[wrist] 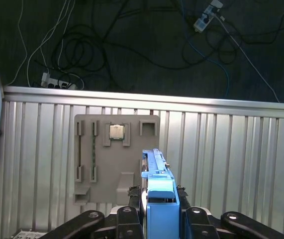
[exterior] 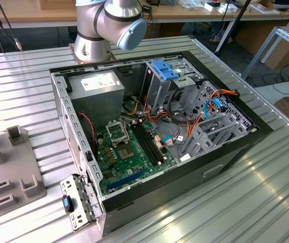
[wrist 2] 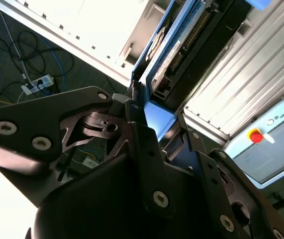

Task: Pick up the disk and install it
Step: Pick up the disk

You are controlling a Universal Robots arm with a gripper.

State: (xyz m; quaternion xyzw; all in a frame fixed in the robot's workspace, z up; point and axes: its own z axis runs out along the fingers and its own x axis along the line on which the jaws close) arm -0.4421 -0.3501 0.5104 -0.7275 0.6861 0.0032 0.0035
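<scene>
Grey tray (wrist: 107, 164) holds a chip (wrist: 115, 131) while the fingers (wrist 2: 142, 139) clamp the blue-railed disk (wrist: 159, 196).

Open computer case (exterior: 220, 167) on ribbed metal table (exterior: 250, 202); grey fixture plate (exterior: 5, 174) alongside; floor cables (wrist: 97, 50).

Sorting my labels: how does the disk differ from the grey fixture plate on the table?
The disk is clamped in the gripper, seen edge-on in the first wrist view; the fixture plate lies flat on the ribbed table. The disk has a bright blue rail; the plate is plain grey. The plate holds a chip; the disk holds nothing. Both are flat and rectangular.
</scene>
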